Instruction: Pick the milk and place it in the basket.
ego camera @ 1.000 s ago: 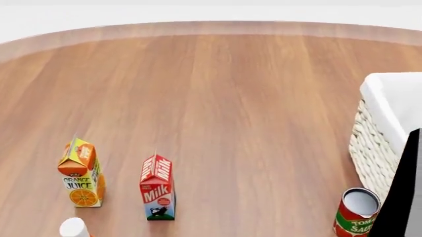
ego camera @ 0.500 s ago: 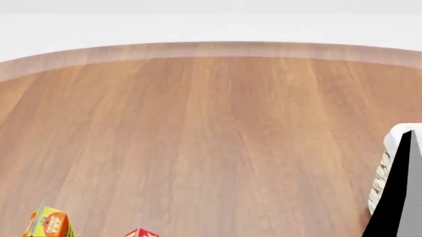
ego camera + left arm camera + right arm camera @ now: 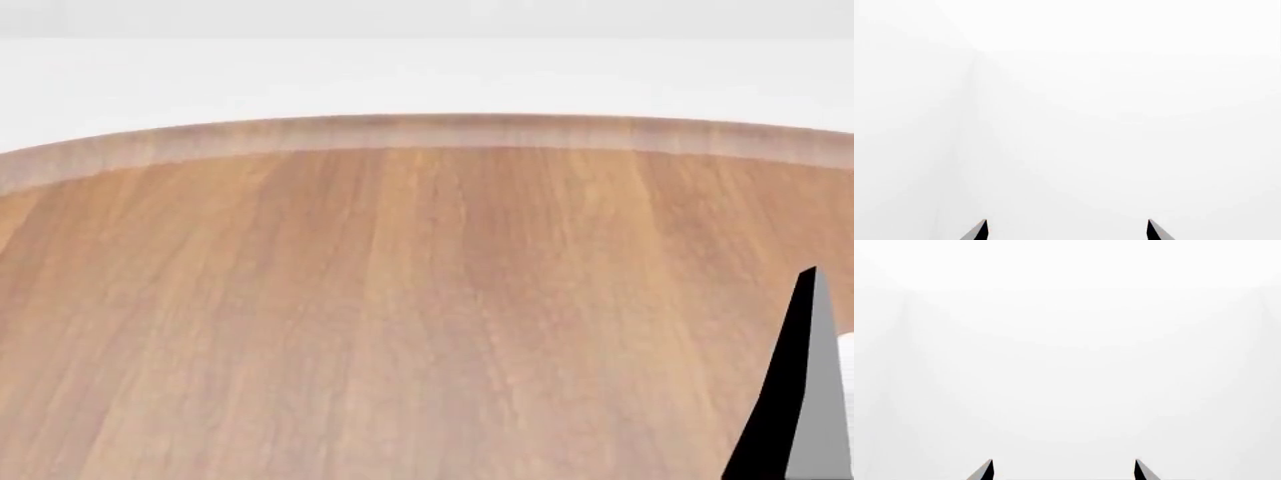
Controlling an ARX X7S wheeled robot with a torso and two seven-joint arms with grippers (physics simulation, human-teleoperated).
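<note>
Pretty much only the counter (image 3: 400, 320) is seen in the head view: bare wood grain filling most of it, with the curved far edge running across at 12 o'clock and plain white behind it. At about 4 o'clock a dark wedge with a grey face is poked in from the edge; which part of the robot it is can't be told. A white sliver of the basket is caught right beside it at the frame edge.

The milk isn't caught in any view, so its place can't be given.

The left gripper (image 3: 1067, 231) is shown only as two dark tips set well apart against blank white, so its jaws are spread wide with nothing between them. Same is seen for the right gripper (image 3: 1063, 471): tips apart, jaws wide, nothing held.
</note>
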